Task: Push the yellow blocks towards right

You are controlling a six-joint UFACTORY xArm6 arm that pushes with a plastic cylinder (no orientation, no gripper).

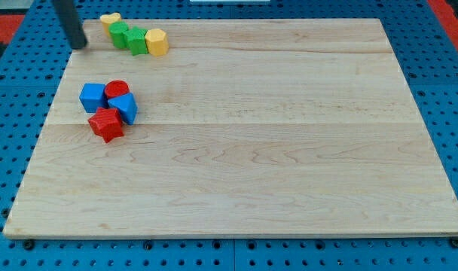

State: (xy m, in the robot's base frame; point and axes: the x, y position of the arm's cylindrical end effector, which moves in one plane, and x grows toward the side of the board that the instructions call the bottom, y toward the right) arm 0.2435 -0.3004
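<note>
1. Near the view's top left corner, my tip [80,45] is seen at the end of a straight dark rod that slants down from the view's top edge; it is a bare rod end with nothing to open or close, and it touches no block.
2. Just to the right of my tip, a short row of four blocks is laid along the top edge of the wooden board [251,150].
3. At the row's left end, a yellow heart-shaped block [110,19] is found, the block nearest my tip.
4. Next, two green blocks are set side by side: a green block [120,34] of unclear shape and a green star-shaped block.
5. At the row's right end, a yellow hexagonal block [157,41] is pressed against the green star-shaped block.
6. Lower down on the view's left, well apart from the row, a tight cluster is formed by a blue cube [93,96], a red cylinder [117,89], a blue triangular block [124,108] and a red star-shaped block [106,124].
7. Around the board, a blue pegboard surface [10,113] is visible.
</note>
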